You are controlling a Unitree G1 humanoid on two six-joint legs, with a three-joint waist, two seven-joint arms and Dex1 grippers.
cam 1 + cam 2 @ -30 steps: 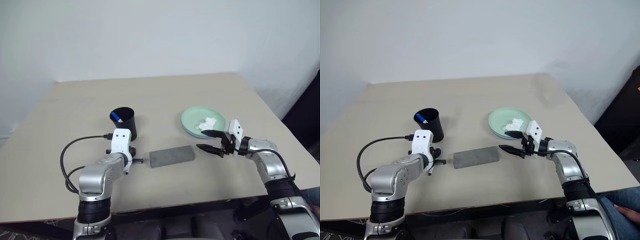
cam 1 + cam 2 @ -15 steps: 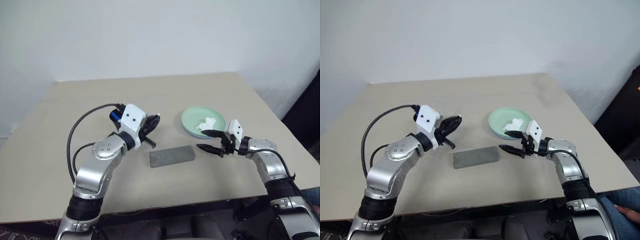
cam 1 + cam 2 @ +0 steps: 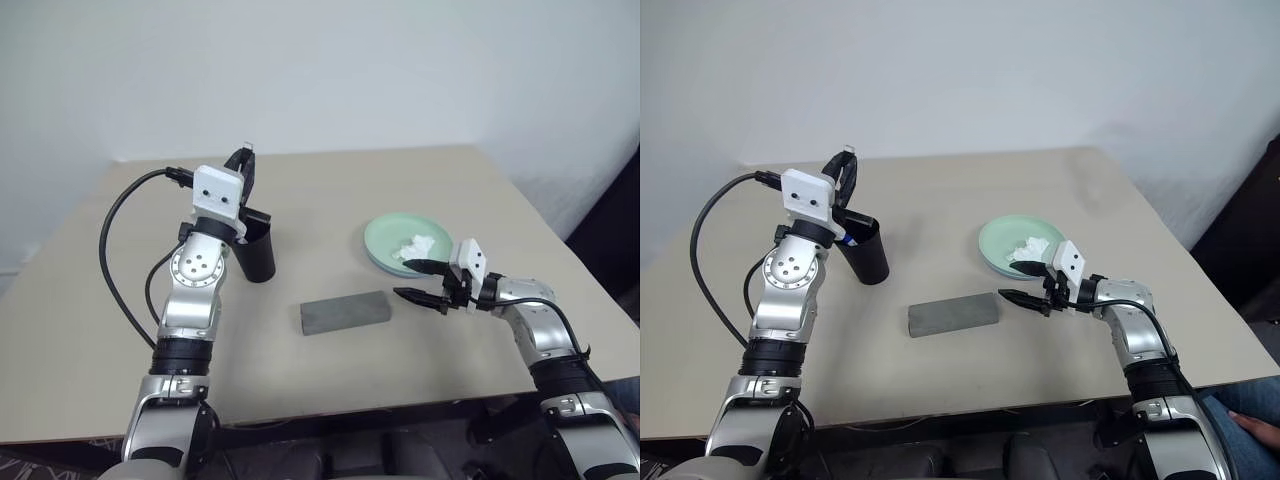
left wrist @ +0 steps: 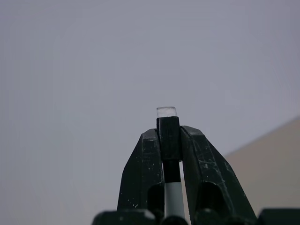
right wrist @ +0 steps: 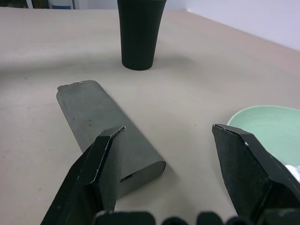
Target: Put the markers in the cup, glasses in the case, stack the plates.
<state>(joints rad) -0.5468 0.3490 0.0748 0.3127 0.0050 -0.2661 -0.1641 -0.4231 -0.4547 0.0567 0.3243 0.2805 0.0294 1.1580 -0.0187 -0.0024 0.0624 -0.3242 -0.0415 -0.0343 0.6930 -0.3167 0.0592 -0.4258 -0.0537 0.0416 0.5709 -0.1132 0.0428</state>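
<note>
My left gripper [image 3: 243, 162] is raised above the black cup [image 3: 257, 252], pointing up and forward, shut on the black-capped marker [image 4: 168, 125]. The wrist hides part of the cup's mouth. A bit of blue [image 3: 845, 239] shows at the cup's rim. The grey case [image 3: 344, 312] lies shut at the table's middle. The glasses are hidden. The mint green plate [image 3: 385, 235] holds a crumpled white tissue [image 3: 415, 245], and a pale blue edge shows under its near rim. My right gripper [image 3: 420, 282] hovers open between case and plate, empty.
The beige table [image 3: 330, 190] has bare surface behind the cup and the plate. Its front edge runs well below the case. A black cable [image 3: 120, 250] loops from my left wrist. A dark object stands past the table's right edge.
My left arm has lifted from the table beside the case's left end to above the cup, its gripper swinging upward with the marker in it. The right arm has not moved.
</note>
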